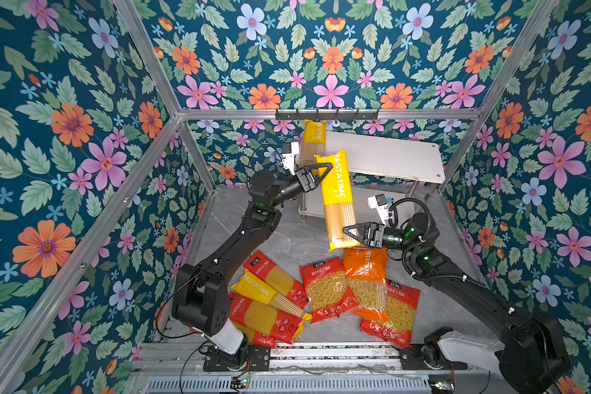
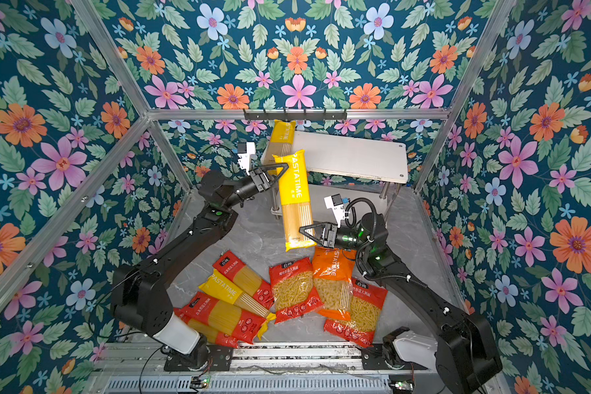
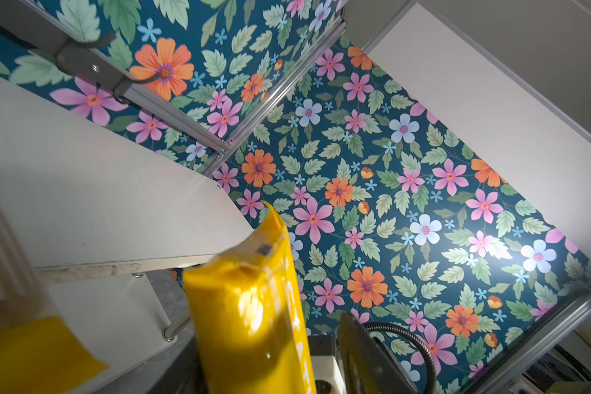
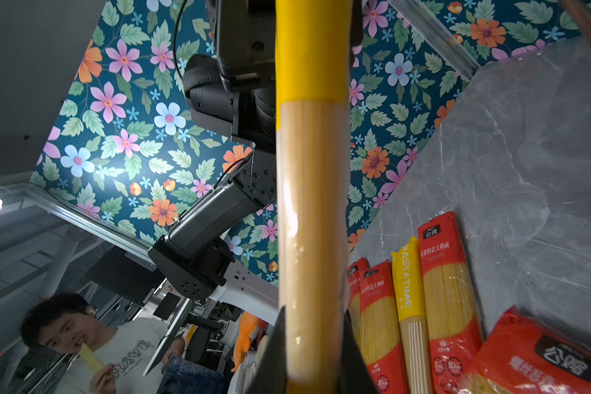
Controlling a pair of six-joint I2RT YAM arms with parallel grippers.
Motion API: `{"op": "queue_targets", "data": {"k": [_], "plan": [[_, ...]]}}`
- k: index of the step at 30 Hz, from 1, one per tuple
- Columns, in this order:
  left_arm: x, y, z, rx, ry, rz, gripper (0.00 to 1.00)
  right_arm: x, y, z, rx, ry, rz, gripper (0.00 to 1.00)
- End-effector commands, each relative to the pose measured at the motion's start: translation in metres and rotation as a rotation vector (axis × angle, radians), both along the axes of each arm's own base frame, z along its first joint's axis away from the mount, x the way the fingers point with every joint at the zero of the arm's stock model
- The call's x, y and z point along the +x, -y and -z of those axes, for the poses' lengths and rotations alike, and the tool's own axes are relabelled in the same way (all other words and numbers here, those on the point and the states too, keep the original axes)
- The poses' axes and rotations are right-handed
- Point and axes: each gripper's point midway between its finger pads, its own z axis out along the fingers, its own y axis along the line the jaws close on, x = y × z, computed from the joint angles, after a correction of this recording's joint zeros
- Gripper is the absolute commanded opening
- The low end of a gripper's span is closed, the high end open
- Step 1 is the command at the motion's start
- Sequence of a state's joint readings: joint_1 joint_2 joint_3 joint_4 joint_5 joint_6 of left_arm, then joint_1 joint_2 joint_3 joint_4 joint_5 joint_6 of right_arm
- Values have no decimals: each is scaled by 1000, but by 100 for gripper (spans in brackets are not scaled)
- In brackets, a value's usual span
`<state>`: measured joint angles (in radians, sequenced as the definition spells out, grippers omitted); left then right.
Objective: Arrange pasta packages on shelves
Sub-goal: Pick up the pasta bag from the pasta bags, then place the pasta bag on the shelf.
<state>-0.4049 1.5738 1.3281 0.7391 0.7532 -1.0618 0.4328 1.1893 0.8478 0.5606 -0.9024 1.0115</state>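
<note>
A long yellow spaghetti pack point(image 1: 338, 201) point(image 2: 296, 198) hangs tilted in front of the white two-tier shelves point(image 1: 389, 157) point(image 2: 352, 153). My right gripper point(image 1: 348, 232) point(image 4: 313, 344) is shut on its lower, clear-window end. My left gripper point(image 1: 326, 169) stands open around its yellow top; in the left wrist view one finger point(image 3: 355, 348) shows a gap beside the pack point(image 3: 249, 317). A second yellow pack point(image 1: 314, 143) lies on the top board's left end. Several more pasta packages lie on the table: red spaghetti point(image 1: 277, 278), yellow spaghetti point(image 1: 267, 293), a red short-pasta bag point(image 1: 328, 290) and an orange bag point(image 1: 367, 276).
A black hook rail point(image 1: 326, 115) runs along the frame bar just behind the shelves. Another red short-pasta bag point(image 1: 396, 314) lies under the right arm. Floral walls and aluminium posts point(image 1: 198, 160) enclose the grey marble table point(image 1: 287, 238).
</note>
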Motion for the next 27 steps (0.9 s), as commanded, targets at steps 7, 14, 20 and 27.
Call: {"op": "queue_targets", "data": {"k": [7, 14, 20, 27], "plan": [[18, -91, 48, 132, -92, -369, 72, 60, 23, -71, 50, -92, 173, 0], [-5, -118, 109, 229, -180, -502, 72, 128, 18, -77, -11, -302, 264, 0], [-18, -122, 138, 236, -226, -498, 72, 179, 11, -64, -91, -363, 299, 0], [-21, -121, 153, 233, -252, -488, 72, 203, 5, -39, -156, -432, 265, 0]]}}
